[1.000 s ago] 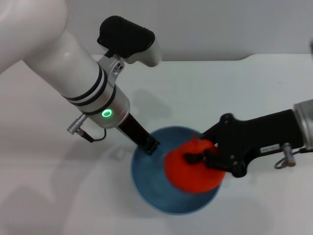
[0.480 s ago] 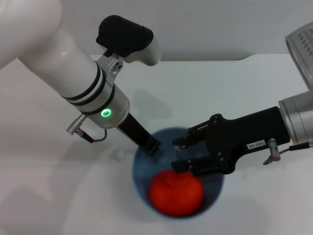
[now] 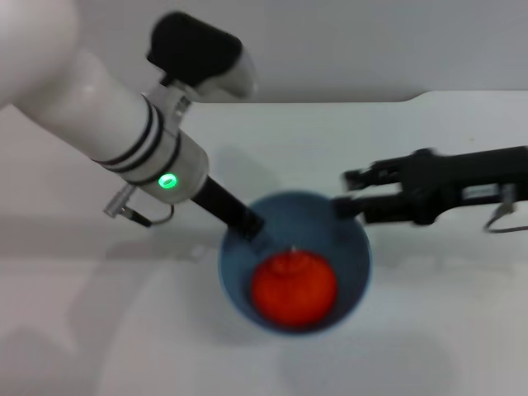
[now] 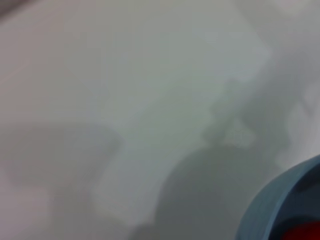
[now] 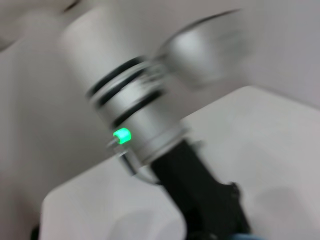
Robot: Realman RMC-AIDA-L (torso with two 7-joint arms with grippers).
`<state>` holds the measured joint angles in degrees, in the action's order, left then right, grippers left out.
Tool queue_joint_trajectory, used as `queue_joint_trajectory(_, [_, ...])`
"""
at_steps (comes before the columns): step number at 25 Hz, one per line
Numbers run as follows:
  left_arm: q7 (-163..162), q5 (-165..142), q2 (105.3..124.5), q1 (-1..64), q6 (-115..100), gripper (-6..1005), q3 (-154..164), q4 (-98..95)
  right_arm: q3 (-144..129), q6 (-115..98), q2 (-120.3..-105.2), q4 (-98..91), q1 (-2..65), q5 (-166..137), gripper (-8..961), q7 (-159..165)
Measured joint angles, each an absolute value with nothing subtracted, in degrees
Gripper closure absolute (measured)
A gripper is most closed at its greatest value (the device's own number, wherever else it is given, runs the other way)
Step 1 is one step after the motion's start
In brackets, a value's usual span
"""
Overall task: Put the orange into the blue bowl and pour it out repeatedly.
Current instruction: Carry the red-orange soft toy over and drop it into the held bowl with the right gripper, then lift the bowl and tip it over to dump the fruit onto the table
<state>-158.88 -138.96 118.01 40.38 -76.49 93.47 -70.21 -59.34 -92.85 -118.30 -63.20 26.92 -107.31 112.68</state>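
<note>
The red-orange orange (image 3: 294,287) lies inside the blue bowl (image 3: 346,247), toward its near side. My left gripper (image 3: 249,226) is shut on the bowl's far-left rim and holds it. My right gripper (image 3: 348,191) is open and empty, raised beside the bowl's far-right rim. In the left wrist view a piece of the bowl's rim (image 4: 272,200) shows, with a sliver of the orange (image 4: 302,234) inside it. The right wrist view shows mainly my left arm (image 5: 145,125).
The white table (image 3: 412,346) spreads around the bowl, with its far edge (image 3: 330,101) against a grey wall. My left arm (image 3: 124,132) reaches in from the far left.
My right gripper let go of the orange, which dropped into the bowl, then drew back up and to the right. The bowl and left arm shifted slightly.
</note>
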Motion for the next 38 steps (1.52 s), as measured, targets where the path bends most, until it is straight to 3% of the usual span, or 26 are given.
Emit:
queue_joint_trajectory(11, [-148.9, -138.7, 118.00, 22.2, -55.4, 999, 94.7, -89.4, -41.4, -93.7, -118.46, -62.1, 21.6, -119.7, 411, 118.6])
queue_joint_trajectory(12, [-144.5, -138.7, 117.95, 16.9, -45.4, 999, 99.8, -92.7, -41.0, -93.7, -118.45, -61.8, 21.6, -121.1, 411, 118.6])
queue_joint_trajectory(14, [-139.8, -139.1, 117.93, 12.7, -34.8, 999, 104.9, -94.1, -40.9, -93.7, -118.46, -61.4, 21.5, -123.3, 410, 118.7])
queue_joint_trajectory(19, [-129.2, -139.8, 117.89, 6.4, -10.5, 999, 117.0, -91.1, -40.4, -93.4, -118.38, -60.0, 21.7, -125.0, 409, 119.2])
queue_joint_trajectory(24, [-116.5, -145.7, 118.28, 5.6, 20.6, 999, 132.2, -78.1, -40.3, -93.2, -118.27, -59.9, 22.0, -125.1, 410, 119.3])
queue_joint_trajectory(29, [-102.2, -146.0, 118.85, 9.4, 43.9, 999, 141.2, -65.0, -40.2, -93.1, -118.09, -60.0, 22.2, -125.1, 411, 119.3])
queue_joint_trajectory(38, [-99.2, -134.1, 118.93, 11.9, 43.6, 1000, 142.4, -65.9, -40.3, -93.0, -117.88, -59.9, 22.5, -125.2, 409, 118.9])
